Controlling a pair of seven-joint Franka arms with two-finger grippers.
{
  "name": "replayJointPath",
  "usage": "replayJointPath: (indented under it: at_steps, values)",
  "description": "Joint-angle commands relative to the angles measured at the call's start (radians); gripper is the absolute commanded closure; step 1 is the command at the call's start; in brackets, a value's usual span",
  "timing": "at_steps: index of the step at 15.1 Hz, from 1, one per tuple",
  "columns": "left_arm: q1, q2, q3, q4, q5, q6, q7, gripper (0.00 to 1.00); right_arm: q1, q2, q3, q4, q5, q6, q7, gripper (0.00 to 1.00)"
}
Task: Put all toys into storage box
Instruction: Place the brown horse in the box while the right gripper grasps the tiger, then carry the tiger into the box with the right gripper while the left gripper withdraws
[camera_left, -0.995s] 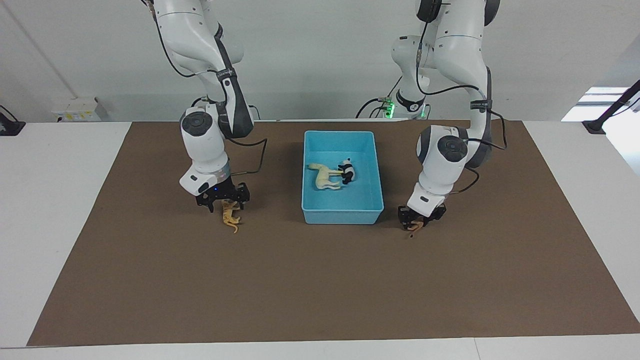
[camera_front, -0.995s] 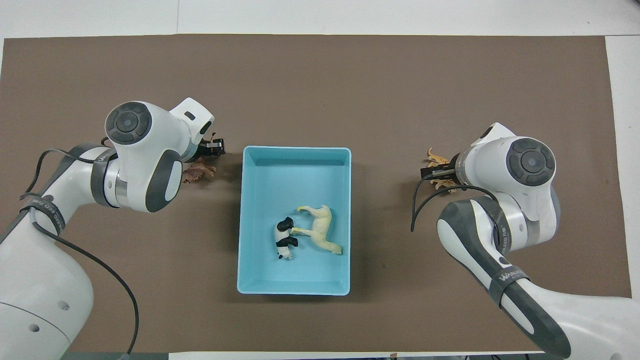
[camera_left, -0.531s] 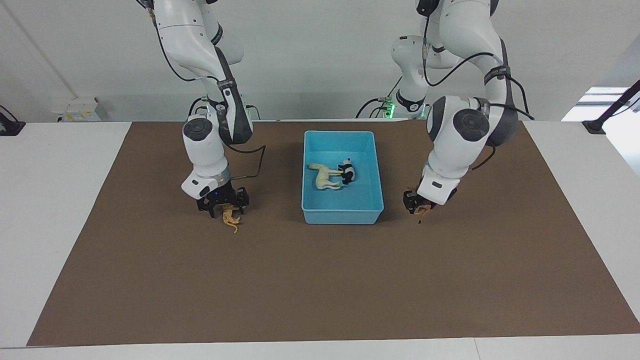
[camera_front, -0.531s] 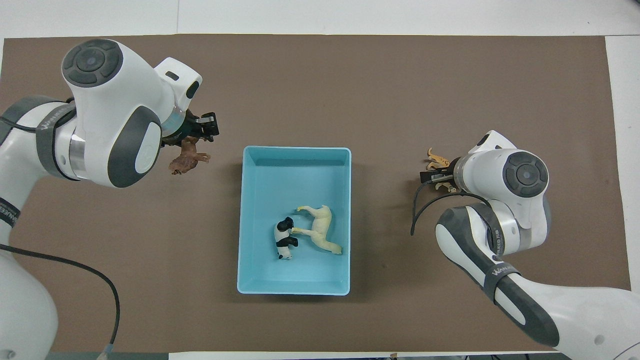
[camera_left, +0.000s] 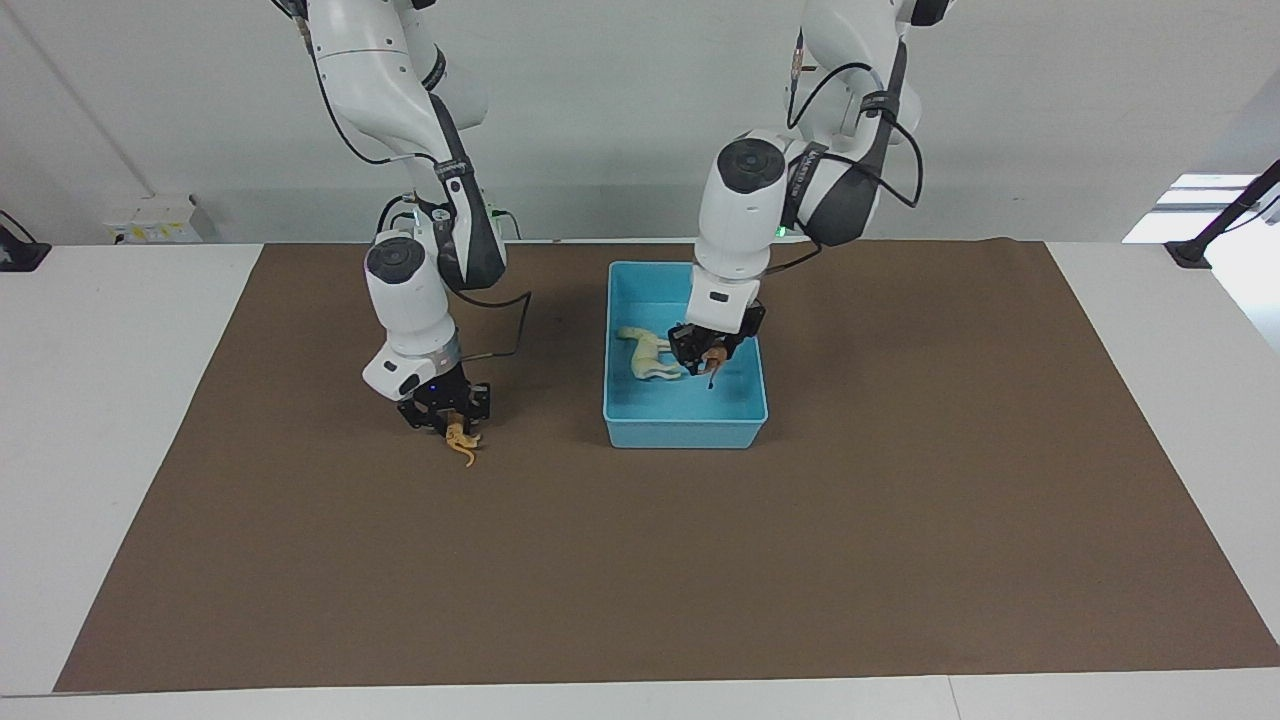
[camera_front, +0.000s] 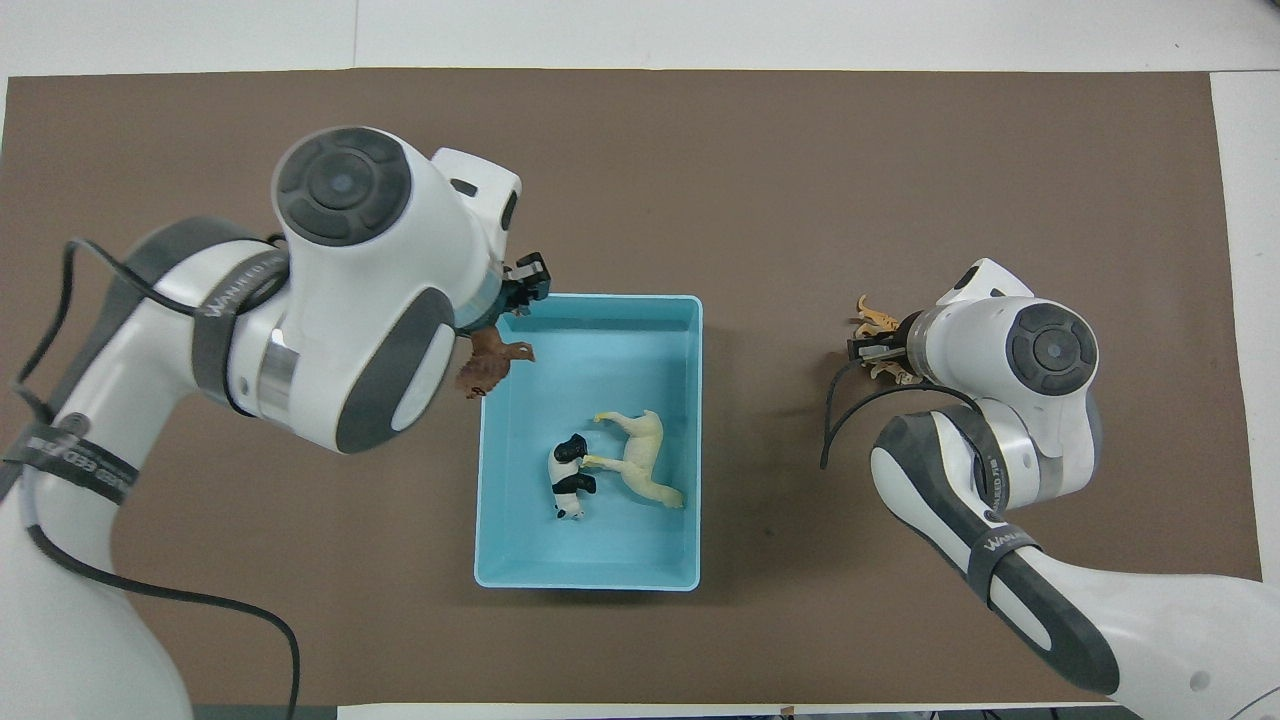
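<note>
1. 2 of the 4 toys already lie inside the light blue storage box (camera_left: 745, 415): the cream-white horse (camera_left: 648, 356) on its side, and the black-and-white panda (camera_front: 570, 479) touching the horse's legs.
2. The left pincer (camera_left: 706, 352) hangs over the storage box with the brown lion (camera_front: 495, 363) pinched between its fingertips; in the overhead view the lion sits over the box wall at the left arm's end, and in the facing view it hangs above the box floor just beside the horse, clear of the bottom.
3. The right pincer (camera_left: 446, 414) is down at the brown mat (camera_left: 640, 560) toward the right arm's end of the table, well apart from the box, its fingertips closed on the orange striped tiger (camera_left: 461, 441), which appears to rest on the mat with its tail pointing away from the robots.
4. Judged from this, the task is about half done: the lion needs only a release, while the tiger has yet to be lifted, carried over the low wall and dropped.
5. Little stands in the way: the mat between the tiger and the box is bare, and the box holds ample free floor; a lion dropped close may land on the horse or panda, which would do no harm.
6. A black cable (camera_front: 850, 415) loops off the right arm near its wrist, clear of the toys.
</note>
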Motion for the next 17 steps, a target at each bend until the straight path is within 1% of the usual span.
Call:
replayJointPath:
  at_steps: [1, 3, 4, 6, 7, 8, 9, 11, 13, 15, 16, 17]
  values:
    - [0.010, -0.062, 0.020, -0.070, 0.007, 0.023, -0.017, 0.00, -0.011, -0.011, 0.012, 0.069, 0.000, -0.105, -0.012, 1.00]
    - [0.013, -0.071, 0.024, -0.059, 0.011, -0.020, -0.014, 0.00, -0.005, -0.033, 0.012, 0.147, 0.000, -0.220, -0.008, 1.00]
    - [0.019, -0.090, 0.031, -0.049, 0.014, -0.043, -0.007, 0.00, -0.001, -0.046, 0.012, 0.199, 0.000, -0.293, -0.006, 1.00]
    - [0.088, -0.135, 0.034, -0.033, 0.016, -0.100, 0.053, 0.00, 0.024, -0.051, 0.021, 0.349, 0.011, -0.486, 0.015, 1.00]
    - [0.138, -0.164, 0.035, -0.029, 0.016, -0.137, 0.141, 0.00, 0.076, -0.045, 0.020, 0.426, 0.012, -0.577, 0.071, 1.00]
    - [0.203, -0.190, 0.035, -0.019, 0.016, -0.181, 0.258, 0.00, 0.128, -0.039, 0.021, 0.489, 0.012, -0.643, 0.162, 1.00]
    - [0.265, -0.215, 0.035, -0.006, 0.014, -0.233, 0.376, 0.00, 0.189, -0.034, 0.021, 0.529, 0.012, -0.679, 0.260, 1.00]
    - [0.349, -0.246, 0.035, 0.028, 0.014, -0.330, 0.575, 0.00, 0.303, -0.027, 0.021, 0.538, 0.014, -0.664, 0.419, 1.00]
    - [0.395, -0.252, 0.037, 0.079, 0.016, -0.437, 0.749, 0.00, 0.410, -0.031, 0.021, 0.514, 0.023, -0.619, 0.525, 1.00]
    - [0.453, -0.238, 0.037, 0.122, 0.016, -0.478, 0.870, 0.00, 0.513, -0.034, 0.021, 0.453, 0.034, -0.539, 0.650, 1.00]
    - [0.468, -0.232, 0.037, 0.145, 0.019, -0.491, 0.898, 0.00, 0.556, -0.034, 0.021, 0.389, 0.034, -0.453, 0.697, 1.00]
    - [0.478, -0.203, 0.037, 0.178, 0.025, -0.526, 0.918, 0.00, 0.579, -0.036, 0.021, 0.342, 0.034, -0.391, 0.713, 1.00]
